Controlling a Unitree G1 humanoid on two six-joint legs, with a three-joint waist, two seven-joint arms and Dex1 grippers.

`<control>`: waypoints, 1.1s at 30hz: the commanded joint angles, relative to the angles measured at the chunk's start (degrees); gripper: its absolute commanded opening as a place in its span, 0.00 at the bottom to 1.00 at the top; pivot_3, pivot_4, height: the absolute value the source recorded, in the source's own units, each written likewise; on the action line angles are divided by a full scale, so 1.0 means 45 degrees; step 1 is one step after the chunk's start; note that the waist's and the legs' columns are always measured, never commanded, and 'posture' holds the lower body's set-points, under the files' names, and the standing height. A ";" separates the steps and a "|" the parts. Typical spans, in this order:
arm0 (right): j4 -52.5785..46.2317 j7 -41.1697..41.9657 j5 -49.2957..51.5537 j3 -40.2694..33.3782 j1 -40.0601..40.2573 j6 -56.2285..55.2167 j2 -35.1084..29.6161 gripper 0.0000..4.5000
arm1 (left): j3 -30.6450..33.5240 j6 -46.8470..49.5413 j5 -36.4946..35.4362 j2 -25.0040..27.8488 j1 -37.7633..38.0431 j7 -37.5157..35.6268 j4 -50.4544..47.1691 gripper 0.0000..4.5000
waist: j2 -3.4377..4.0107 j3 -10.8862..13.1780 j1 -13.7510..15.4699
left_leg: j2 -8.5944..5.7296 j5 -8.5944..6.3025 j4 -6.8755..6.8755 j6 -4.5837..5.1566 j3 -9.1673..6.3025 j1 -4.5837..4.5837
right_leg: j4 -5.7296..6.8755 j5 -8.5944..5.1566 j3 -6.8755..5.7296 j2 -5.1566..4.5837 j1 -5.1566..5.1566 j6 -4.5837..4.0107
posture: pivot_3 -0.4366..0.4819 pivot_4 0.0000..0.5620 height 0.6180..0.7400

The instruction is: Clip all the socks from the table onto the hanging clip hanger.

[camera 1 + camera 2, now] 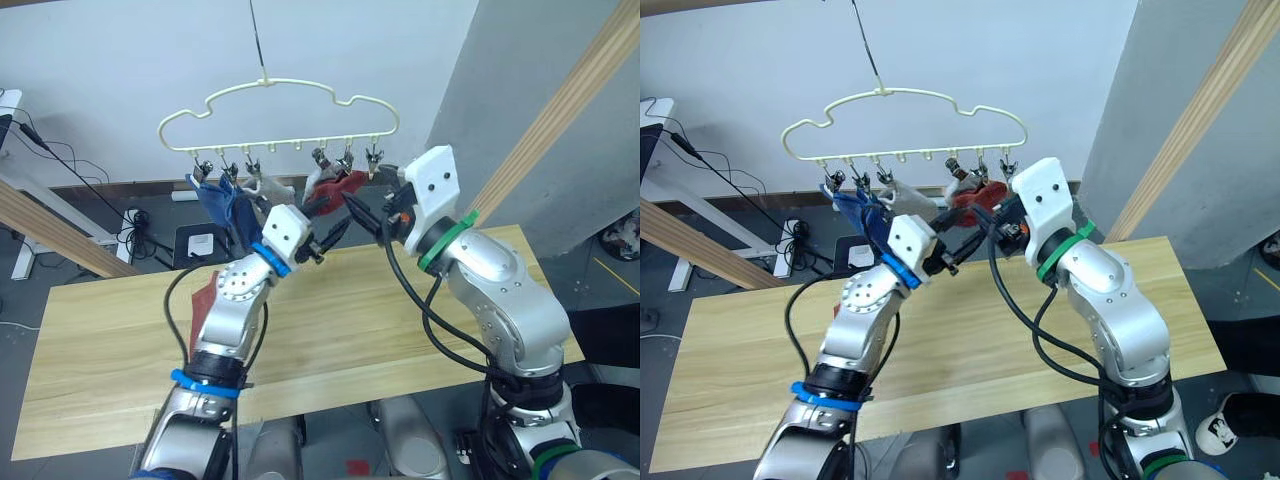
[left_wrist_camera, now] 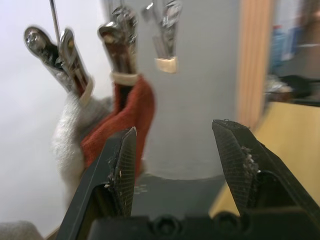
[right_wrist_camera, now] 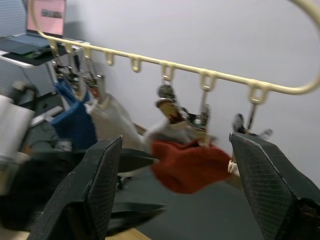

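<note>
With both jaws spread and empty, a rust-red sock is seen below the nearer left gripper; the right gripper is raised.

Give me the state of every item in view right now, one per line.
clip hanger: hanging by its hook.
blue socks: clipped on.
grey sock: clipped on.
rust-red sock: clipped on.
left gripper: jaws open, empty.
right gripper: jaws open, empty.
table: a rust-red sock still lying on it.

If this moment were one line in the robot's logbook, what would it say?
left gripper: open, empty | right gripper: open, empty | clip hanger: blue socks, grey sock, rust-red sock clipped | table: rust-red sock behind left arm
</note>
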 commanded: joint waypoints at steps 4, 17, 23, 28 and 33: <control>0.0097 -0.1250 -0.0787 -0.0190 0.0184 -0.0994 0.0499 0.80 | 0.1175 0.3053 -0.2726 0.1807 0.0238 -0.1572 -0.3017 0.59 | 0.0000 0.0000 0.0021 | 0.0004 0.0002 0.0000 0.0002 -0.0005 0.0004 | 0.0003 -0.0001 -0.0003 0.0006 0.0001 0.0001 | 0.19 0.59 0.92; 0.1553 -0.2190 -0.0928 -0.0135 -0.0296 -0.1346 0.1552 0.68 | 0.1404 0.4247 -0.2806 0.2716 -0.0386 -0.1462 -0.3818 0.60 | 0.0001 0.0000 0.0105 | 0.0000 0.0002 -0.0003 0.0003 -0.0005 -0.0002 | -0.0013 0.0000 -0.0001 0.0003 0.0000 -0.0001 | 0.21 0.59 0.92; 0.2440 -0.2821 -0.1293 -0.0199 -0.0708 -0.1650 0.2054 0.68 | 0.1254 0.4088 -0.2589 0.2611 -0.0571 -0.1455 -0.3661 0.60 | 0.0001 0.0000 0.0104 | 0.0000 0.0003 -0.0004 0.0002 -0.0005 0.0001 | -0.0008 0.0000 0.0000 0.0004 0.0000 -0.0001 | 0.22 0.58 0.92; 0.3051 -0.3284 -0.1467 -0.0346 -0.1031 -0.1969 0.2351 0.47 | 0.1178 0.4012 -0.2449 0.2526 -0.0666 -0.1492 -0.3587 0.60 | 0.0001 0.0000 0.0110 | -0.0001 0.0003 -0.0005 0.0002 -0.0005 -0.0002 | -0.0012 0.0000 -0.0001 0.0000 -0.0001 -0.0001 | 0.22 0.58 0.92; 0.3253 -0.3265 -0.1572 -0.0301 -0.1079 -0.2129 0.2502 0.47 | 0.1133 0.3940 -0.2321 0.2494 -0.0637 -0.1553 -0.3510 0.60 | 0.0001 0.0000 0.0109 | -0.0001 0.0002 -0.0007 0.0002 -0.0001 -0.0003 | -0.0012 0.0001 0.0004 0.0000 -0.0005 -0.0002 | 0.22 0.58 0.92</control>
